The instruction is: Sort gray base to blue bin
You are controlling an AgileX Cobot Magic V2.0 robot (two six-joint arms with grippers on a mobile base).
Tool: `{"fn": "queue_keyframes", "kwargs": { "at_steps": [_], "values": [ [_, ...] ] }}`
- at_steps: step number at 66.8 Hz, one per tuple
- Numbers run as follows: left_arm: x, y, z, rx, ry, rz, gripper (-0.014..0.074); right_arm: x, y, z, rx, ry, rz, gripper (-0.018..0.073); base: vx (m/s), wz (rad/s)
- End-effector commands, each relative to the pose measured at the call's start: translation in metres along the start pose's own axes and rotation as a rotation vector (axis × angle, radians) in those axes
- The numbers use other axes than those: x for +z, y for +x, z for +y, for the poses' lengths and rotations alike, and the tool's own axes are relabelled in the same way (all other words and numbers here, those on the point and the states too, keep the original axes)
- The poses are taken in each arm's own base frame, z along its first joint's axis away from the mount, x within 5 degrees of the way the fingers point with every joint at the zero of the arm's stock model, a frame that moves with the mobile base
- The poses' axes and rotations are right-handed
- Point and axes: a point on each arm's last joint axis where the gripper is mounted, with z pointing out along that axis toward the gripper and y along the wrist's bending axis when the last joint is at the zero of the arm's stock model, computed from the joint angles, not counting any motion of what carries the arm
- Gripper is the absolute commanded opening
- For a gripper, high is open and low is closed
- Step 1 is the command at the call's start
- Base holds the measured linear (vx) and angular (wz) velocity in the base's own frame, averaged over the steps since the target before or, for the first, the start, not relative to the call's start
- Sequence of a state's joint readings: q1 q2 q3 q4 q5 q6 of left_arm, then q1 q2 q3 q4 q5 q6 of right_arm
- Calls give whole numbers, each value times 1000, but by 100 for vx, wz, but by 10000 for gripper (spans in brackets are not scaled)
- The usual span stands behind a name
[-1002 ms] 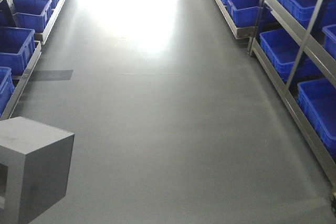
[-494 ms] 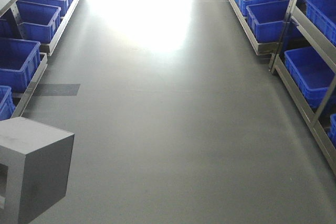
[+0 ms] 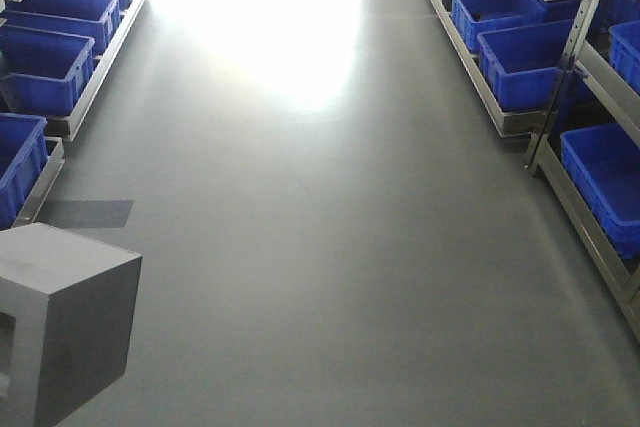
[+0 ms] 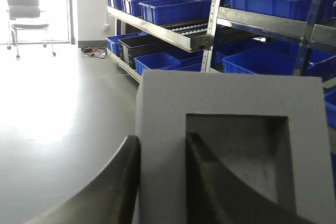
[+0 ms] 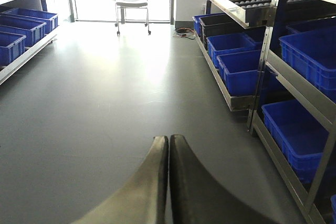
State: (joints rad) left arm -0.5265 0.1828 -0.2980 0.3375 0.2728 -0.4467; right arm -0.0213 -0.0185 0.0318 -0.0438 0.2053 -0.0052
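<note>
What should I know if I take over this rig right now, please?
Left pincer: shut on the gray base, one finger outside it, one in its recessed window.
Right pincer: shut, empty.
Done: base is held up off the floor.
Left to do: base is not in a blue bin; bins sit on racks on both sides. Carry it to one and release.

Base (image 3: 60, 327) front-left, seemingly above floor (image 3: 330, 247); bins (image 3: 525, 57) on racks (image 3: 515, 124) flanking.
</note>
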Motion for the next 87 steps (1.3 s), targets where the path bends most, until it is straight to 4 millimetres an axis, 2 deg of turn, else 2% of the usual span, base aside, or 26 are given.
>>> {"fn": "queue_keyframes", "kwargs": {
  "at_steps": [1,87],
  "values": [
    [-2,-18,-6,-7,56,-116,-7,0,-6,0,-15,9,-80,-5,49,-3],
    [-2,-18,-6,-7,56,-116,-7,0,-6,0,-15,9,-81,-5,48,7]
  ]
}}
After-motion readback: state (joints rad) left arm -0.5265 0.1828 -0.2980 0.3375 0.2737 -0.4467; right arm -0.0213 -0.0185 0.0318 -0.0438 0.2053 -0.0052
